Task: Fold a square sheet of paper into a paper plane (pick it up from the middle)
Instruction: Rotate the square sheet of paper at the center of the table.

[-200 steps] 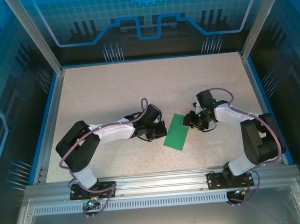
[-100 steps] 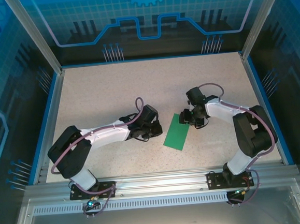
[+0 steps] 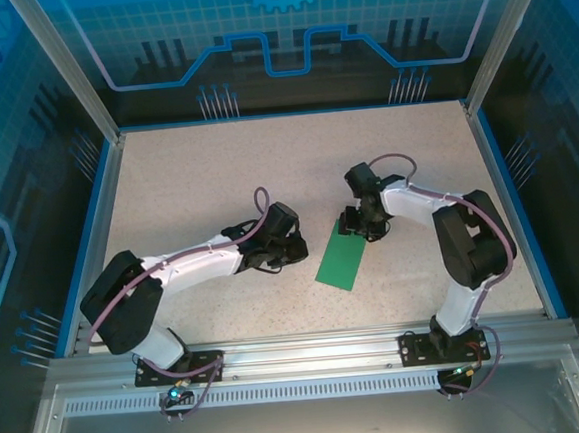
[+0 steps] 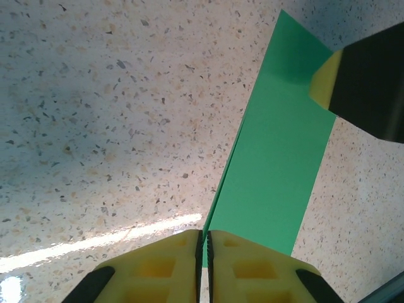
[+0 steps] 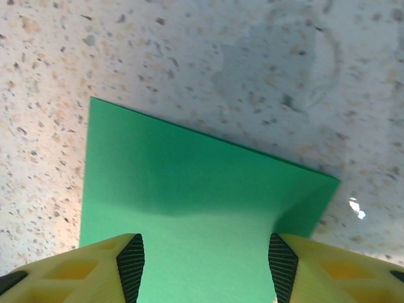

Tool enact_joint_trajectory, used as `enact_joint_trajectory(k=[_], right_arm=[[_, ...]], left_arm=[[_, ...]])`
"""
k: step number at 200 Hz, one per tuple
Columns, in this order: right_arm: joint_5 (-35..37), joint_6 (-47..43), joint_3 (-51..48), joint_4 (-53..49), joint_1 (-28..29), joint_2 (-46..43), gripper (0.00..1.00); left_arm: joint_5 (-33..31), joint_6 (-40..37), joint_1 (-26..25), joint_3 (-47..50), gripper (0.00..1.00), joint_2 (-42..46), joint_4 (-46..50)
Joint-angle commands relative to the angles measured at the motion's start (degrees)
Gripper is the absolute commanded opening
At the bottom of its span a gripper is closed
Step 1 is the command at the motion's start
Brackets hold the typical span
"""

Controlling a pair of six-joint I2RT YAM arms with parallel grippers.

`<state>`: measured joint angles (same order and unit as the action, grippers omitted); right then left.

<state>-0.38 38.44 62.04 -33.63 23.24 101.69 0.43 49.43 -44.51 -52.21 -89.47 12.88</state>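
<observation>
Though folded down to a narrow strip, probably handles as thin paper all the same: next to weightless, limp, easy to crease or tear, quick to skate on a smooth top.

Nearest, the aluminium rail (image 3: 310, 347), both arm bases bolted to it. Further in, the left gripper (image 4: 203, 245), yellow pads pressed together, tips right at the long left edge of the square sheet of paper (image 4: 278, 177). Cannot tell whether a layer is nipped between them. A thin darker sliver along that edge, seemingly a second layer beneath.

Lies flat near the middle of the table (image 3: 197, 184), slightly slanted, between the two wrists. Over its far end, the right gripper (image 5: 202, 252), jaws wide apart, clamped on nothing.

Best taken, at a guess, about midway along that left edge with a light pinch, the other pads pinning the strip down. Too hard a squeeze likely to leave a stray crease.

Beyond, a speckled beige top, glossy enough to show a streak of glare, so little friction to count on. Around it a blue border (image 3: 282, 115), then slanting aluminium posts (image 3: 62, 64), and a blue back panel (image 3: 285, 36) printed with circuit lines.
</observation>
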Motion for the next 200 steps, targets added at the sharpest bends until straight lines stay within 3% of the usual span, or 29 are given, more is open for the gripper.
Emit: enact_joint_trajectory(k=[1, 69, 104, 134, 160, 200], right_arm=[[-1.0, -1.1, 2.4, -2.0, 1.6, 2.7, 0.59], [-5.2, -5.4, 9.2, -3.2, 6.8, 7.8, 0.58], [-3.4, -5.8, 10.5, -5.1, 8.1, 4.8, 0.58], [4.1, -3.2, 5.8, -7.0, 4.7, -2.1, 0.65], [2.4, -3.1, 1.9, -5.4, -0.3, -2.9, 0.66], [-1.4, -3.6, 1.8, -3.1, -0.4, 0.0, 0.68]], left_arm=[[-1.4, -0.9, 0.6, 1.2, 0.16, 1.9, 1.4], [-2.8, -0.7, 0.7, 1.7, 0.16, 3.2, 2.4], [-3.1, -0.6, 1.0, 2.6, 0.17, 4.4, 2.3], [-2.9, -0.9, 1.3, 3.0, 0.2, 5.0, 2.2], [-2.6, -1.1, 1.4, 2.9, 0.22, 4.6, 1.8], [-2.1, -1.4, 1.5, 2.5, 0.22, 4.1, 1.7]])
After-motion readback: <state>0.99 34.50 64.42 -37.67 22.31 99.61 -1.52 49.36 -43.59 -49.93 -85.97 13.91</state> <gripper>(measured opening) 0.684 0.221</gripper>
